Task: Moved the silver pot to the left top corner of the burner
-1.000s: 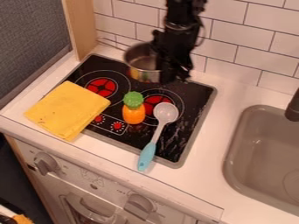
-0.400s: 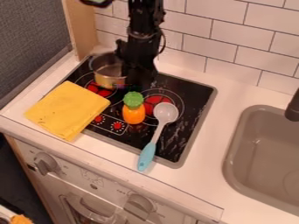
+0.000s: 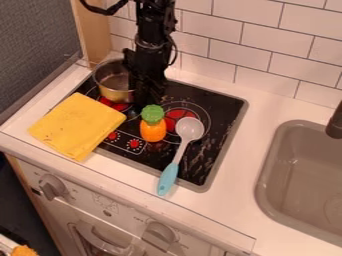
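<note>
One silver pot [image 3: 113, 93], near the cooktop's [image 3: 224, 111] top-left corner, lay between that corner and the gripper [image 3: 148, 100], just beside the latter. Gripper wide or holding: holding the pot.

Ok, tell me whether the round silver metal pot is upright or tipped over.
Upright: the silver metal pot has its open rim facing up, with its inside showing.

The pot [image 3: 112, 86] is silver and the cloth [image 3: 77, 126] yellow. The spoon [image 3: 190, 129] has a blue handle. White tiles [image 3: 270, 54] show a grid of dark lines.
</note>
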Controlling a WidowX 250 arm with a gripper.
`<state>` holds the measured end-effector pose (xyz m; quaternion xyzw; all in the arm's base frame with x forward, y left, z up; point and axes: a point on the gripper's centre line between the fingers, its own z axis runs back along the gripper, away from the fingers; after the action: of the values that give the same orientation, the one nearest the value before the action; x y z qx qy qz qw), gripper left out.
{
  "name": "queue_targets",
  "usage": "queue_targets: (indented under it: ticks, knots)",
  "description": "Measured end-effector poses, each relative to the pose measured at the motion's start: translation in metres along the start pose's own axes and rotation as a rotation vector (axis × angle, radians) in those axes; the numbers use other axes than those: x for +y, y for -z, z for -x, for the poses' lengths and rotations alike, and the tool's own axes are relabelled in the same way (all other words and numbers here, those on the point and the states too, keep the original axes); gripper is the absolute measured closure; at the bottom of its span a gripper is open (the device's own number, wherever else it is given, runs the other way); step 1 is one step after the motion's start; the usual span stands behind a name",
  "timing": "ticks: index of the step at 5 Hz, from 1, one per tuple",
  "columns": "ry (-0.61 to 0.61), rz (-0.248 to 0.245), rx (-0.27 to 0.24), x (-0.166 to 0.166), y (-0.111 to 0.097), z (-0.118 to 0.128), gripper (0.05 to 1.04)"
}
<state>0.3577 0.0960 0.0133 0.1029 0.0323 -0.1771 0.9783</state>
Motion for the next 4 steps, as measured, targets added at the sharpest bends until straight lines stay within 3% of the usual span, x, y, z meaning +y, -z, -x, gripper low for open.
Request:
queue_targets:
  ticks: [1, 2, 3, 4]
  knots:
    - [-0.015, 0.014, -0.024, 0.002, 0.002, -0.001, 0.97]
    - [-0.041, 0.04, -0.044, 0.001, 0.004, 0.001, 0.794]
    - [-0.087, 0.078, -0.075, 0.0, -0.007, 0.009, 0.515]
    - [-0.13, 0.089, -0.138, 0.002, -0.027, 0.013, 0.202]
